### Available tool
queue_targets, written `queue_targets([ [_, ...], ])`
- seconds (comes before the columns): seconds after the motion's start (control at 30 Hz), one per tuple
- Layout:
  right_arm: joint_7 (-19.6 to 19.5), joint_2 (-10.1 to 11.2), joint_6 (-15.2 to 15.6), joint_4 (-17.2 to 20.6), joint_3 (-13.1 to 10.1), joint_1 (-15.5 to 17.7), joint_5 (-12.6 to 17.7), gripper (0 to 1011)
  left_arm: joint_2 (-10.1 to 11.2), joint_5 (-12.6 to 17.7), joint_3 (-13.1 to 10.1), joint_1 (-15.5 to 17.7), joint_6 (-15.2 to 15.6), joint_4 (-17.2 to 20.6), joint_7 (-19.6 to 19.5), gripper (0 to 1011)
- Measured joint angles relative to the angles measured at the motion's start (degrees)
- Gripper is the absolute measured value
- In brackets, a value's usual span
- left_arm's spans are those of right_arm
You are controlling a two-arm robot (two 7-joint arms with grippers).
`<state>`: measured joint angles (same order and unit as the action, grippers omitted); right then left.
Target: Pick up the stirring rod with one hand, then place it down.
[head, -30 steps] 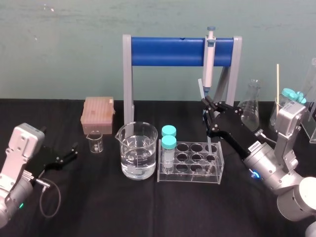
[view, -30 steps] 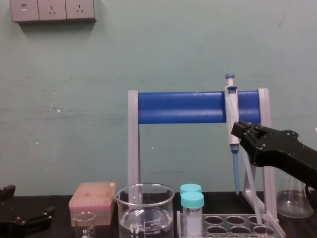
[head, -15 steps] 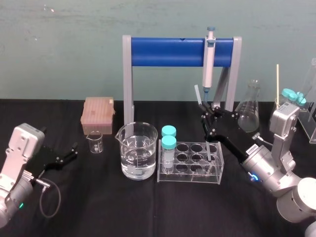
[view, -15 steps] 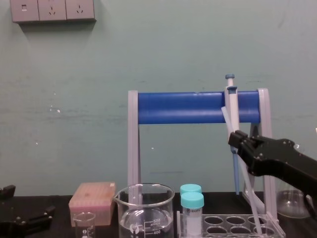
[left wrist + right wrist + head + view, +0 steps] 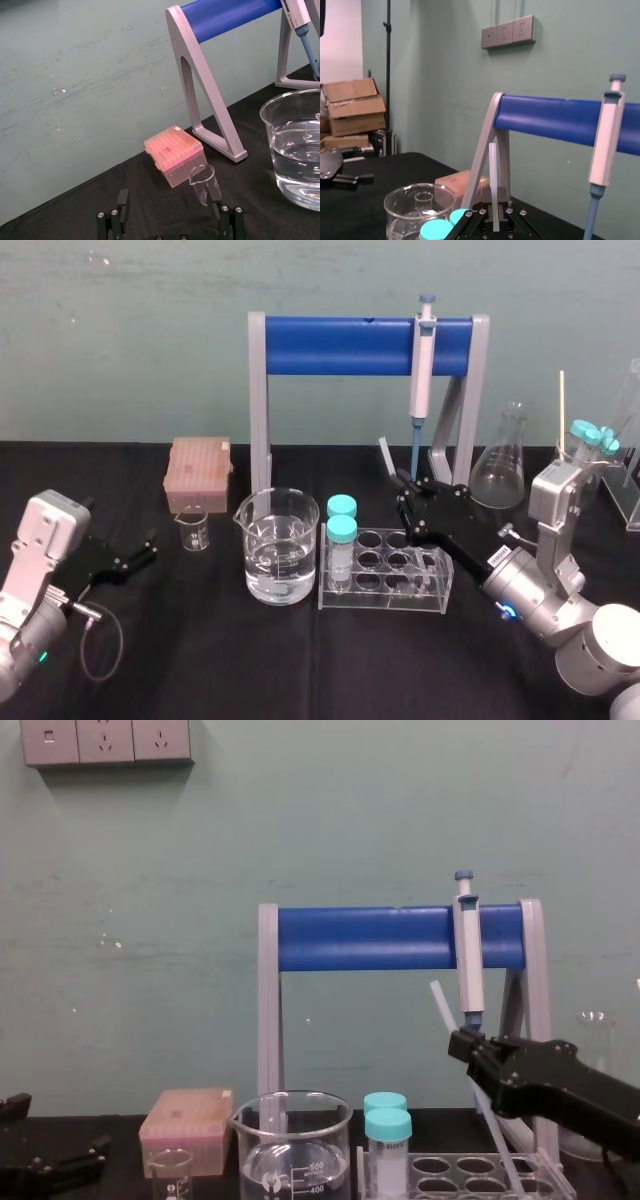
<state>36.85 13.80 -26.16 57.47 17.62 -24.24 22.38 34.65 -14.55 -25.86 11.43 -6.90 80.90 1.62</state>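
R pincer [image 5: 404,483] clamps tilted stirring rod [image 5: 493,170]; wrist view shows the grip.

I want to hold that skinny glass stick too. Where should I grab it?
Grip the stirring rod on its upper shaft, from the side, fingers across it: it is thin, smooth and leaning, lower end down at the test tube rack. The right gripper is shut on it there. The left gripper sits open on the left side.

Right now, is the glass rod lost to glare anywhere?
No glare. Right wrist view: stirring rod stands out whitish in the right gripper. Chest view: pale against the green wall. Head view: faint sliver above the gripper. Left gripper parked at left.
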Motion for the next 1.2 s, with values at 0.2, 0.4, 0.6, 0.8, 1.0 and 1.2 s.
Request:
queue_targets([
  [0.2, 0.90, -0.14, 0.05, -2.67, 0.65, -1.15, -0.16, 57, 0.00, 0.00, 0.00, 0.00, 0.00, 0.00, 0.00, 1000],
  [0.4, 1.36, -0.15, 0.70, -3.77, 1.11, -1.59, -0.27, 57, 0.00, 0.00, 0.00, 0.00, 0.00, 0.00, 0.00, 1000],
  [0.6, 1.54, -0.09, 0.95, -4.14, 1.36, -1.86, -0.26, 57, 0.00, 0.00, 0.00, 0.00, 0.00, 0.00, 0.00, 1000],
  [0.8, 1.53, -0.09, 0.95, -4.12, 1.31, -1.81, -0.26, 57, 0.00, 0.00, 0.00, 0.00, 0.00, 0.00, 0.00, 1000],
  [1.0, 1.52, -0.10, 0.95, -4.04, 1.27, -1.77, -0.24, 57, 0.00, 0.00, 0.00, 0.00, 0.00, 0.00, 0.00, 1000],
  [1.2, 1.50, -0.10, 0.95, -3.99, 1.24, -1.74, -0.21, 112, 0.00, 0.00, 0.00, 0.00, 0.00, 0.00, 0.00, 1000],
])
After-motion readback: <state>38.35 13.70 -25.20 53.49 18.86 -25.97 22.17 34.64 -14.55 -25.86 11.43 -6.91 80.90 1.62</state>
